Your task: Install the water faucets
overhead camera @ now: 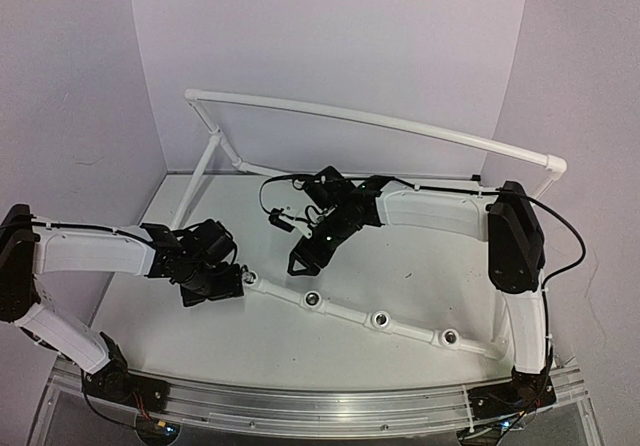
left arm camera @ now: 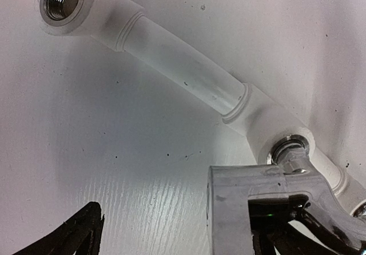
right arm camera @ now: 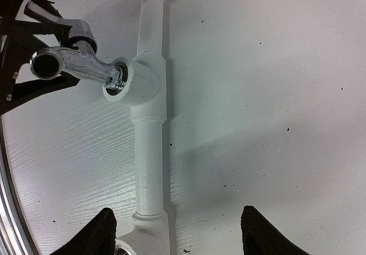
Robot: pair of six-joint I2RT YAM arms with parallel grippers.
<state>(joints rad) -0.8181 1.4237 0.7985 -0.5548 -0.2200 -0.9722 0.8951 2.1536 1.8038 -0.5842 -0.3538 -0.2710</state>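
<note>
Step in hand: You're on the first faucet. Its threaded stem sits in the end socket of the white pipe, so I'd call this the screwing-in stage.
Faucet position: It stands in that socket at the left end of the pipe, with spout and handle sticking out toward your left tool. I can't tell how deep the thread has gone.
Left tool: It's spread wide around the faucet body and not clamped on it. One finger sits well clear of the metal. The other is hidden behind the faucet, so I can't tell whether it touches.
Right tool: It's spread wide with nothing in it, hanging over the pipe just along from the faucet and touching nothing.
Progress: Early, by my reading. Three empty sockets show further along the pipe from above, and no second faucet is in view.
Next move: Close the left tool squarely on the faucet body and twist about the socket's axis. Keep the stem straight so the thread doesn't cross.
Support: The right tool could pin the pipe to the worktop so it doesn't turn with the faucet.
Writing: None readable. There's no brand or label on the faucet, pipe or arms.
</note>
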